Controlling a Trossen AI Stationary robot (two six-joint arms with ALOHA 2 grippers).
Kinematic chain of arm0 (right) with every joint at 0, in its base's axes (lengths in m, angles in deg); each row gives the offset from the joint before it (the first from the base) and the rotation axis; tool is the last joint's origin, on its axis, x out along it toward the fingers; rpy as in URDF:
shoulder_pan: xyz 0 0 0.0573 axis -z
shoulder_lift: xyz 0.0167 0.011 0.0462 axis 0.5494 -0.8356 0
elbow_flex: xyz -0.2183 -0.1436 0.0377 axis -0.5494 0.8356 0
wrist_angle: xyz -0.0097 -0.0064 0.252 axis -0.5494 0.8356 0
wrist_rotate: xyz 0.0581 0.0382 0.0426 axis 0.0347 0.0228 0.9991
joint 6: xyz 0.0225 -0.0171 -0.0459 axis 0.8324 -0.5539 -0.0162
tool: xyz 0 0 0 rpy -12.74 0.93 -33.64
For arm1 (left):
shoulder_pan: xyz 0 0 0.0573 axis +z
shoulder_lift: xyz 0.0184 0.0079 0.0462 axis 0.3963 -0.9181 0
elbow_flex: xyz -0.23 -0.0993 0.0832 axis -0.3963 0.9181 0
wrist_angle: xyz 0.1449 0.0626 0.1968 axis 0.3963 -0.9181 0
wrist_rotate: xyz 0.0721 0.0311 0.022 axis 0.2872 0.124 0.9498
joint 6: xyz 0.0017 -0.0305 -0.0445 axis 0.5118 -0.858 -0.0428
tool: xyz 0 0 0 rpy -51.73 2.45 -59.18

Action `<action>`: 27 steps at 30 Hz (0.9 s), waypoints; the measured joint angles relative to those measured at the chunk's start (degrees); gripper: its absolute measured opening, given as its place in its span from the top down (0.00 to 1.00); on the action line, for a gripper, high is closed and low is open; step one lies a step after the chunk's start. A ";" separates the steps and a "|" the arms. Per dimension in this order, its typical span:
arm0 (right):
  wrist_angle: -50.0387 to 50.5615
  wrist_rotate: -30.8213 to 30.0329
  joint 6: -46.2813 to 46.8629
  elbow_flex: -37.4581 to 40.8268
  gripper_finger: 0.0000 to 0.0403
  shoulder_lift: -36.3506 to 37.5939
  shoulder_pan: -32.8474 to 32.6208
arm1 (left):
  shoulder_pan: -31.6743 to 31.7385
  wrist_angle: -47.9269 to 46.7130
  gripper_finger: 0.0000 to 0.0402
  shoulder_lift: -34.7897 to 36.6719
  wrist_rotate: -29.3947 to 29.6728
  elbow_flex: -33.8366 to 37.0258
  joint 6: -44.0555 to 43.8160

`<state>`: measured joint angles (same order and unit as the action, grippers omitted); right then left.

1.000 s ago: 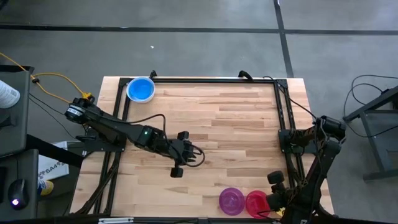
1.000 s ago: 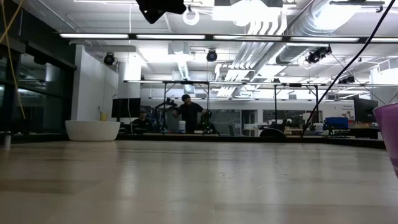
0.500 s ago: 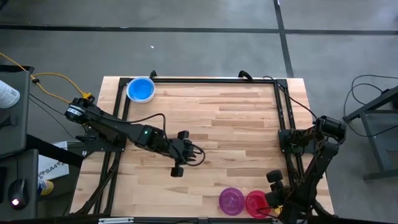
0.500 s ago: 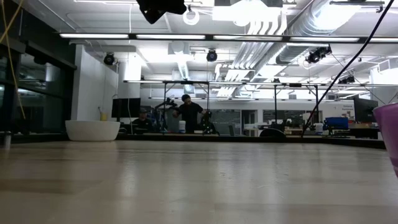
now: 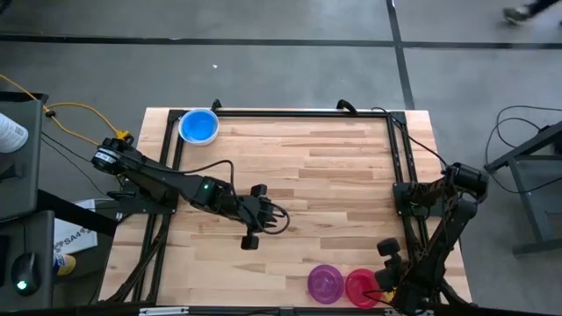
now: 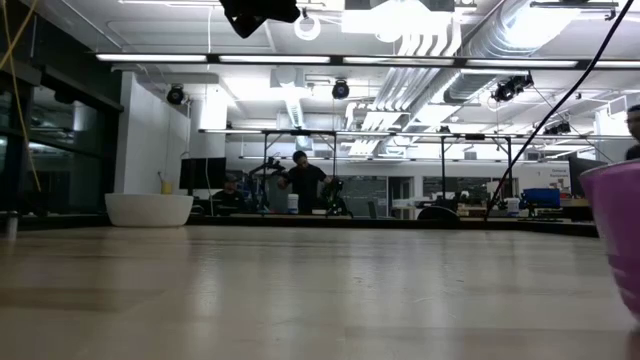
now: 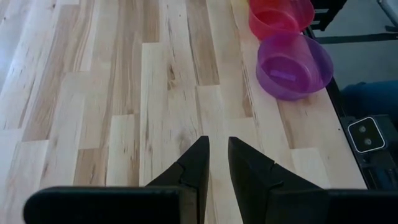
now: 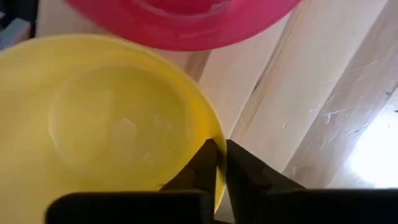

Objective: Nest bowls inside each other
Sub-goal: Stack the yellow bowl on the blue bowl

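Observation:
Three bowls are clear in the high view: a blue bowl [image 5: 198, 126] on its base at the far left corner, and a purple bowl [image 5: 325, 283] and a red bowl [image 5: 360, 286] side by side at the near edge. A yellow bowl [image 8: 112, 124] shows clearly only in the right wrist view, close beside the red bowl [image 8: 180, 18]. My right gripper [image 8: 219, 160] is shut on it at the near right corner, where my right arm [image 5: 413, 272] covers most of it from above. My left gripper [image 7: 217, 163] hangs above the table's middle with a narrow gap and nothing between its fingers. My right gripper pinches the yellow bowl's rim [image 8: 215, 138] between its two fingers, one over the bowl's inside and one outside the wall. The fingers come from above, pointing down. I cannot tell whether the bowl is lifted or rests on the table.
A black frame rail [image 5: 399, 167] runs along the table's right side, and another along the far edge. Bare wood lies between the blue bowl and the near bowls. People stand in the room behind the table [image 6: 305, 185].
My right arm has sunk a little at the near right corner. The purple bowl has slid a short way toward the table's left and reaches farther into the low view than before. My left arm has kept still.

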<state>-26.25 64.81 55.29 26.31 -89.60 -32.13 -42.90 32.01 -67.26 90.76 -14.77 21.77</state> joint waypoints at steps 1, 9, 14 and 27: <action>-0.03 0.61 -0.01 -0.06 0.97 0.06 0.00 | 0.00 0.01 0.85 0.00 0.00 0.00 0.00; 0.66 2.08 -0.31 -0.06 0.99 0.09 0.02 | 0.00 0.02 0.85 0.02 -0.02 0.00 -0.02; 2.32 2.30 -1.47 -0.01 0.99 0.77 -0.02 | 0.00 0.02 0.85 0.02 -0.03 0.00 -0.01; 9.40 2.23 0.44 0.10 0.99 12.00 1.58 | 0.00 -0.10 0.85 0.02 -0.04 0.00 -0.01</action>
<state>-16.85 67.04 55.73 26.40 -77.59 -30.54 -42.90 31.91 -67.24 90.72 -14.77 21.76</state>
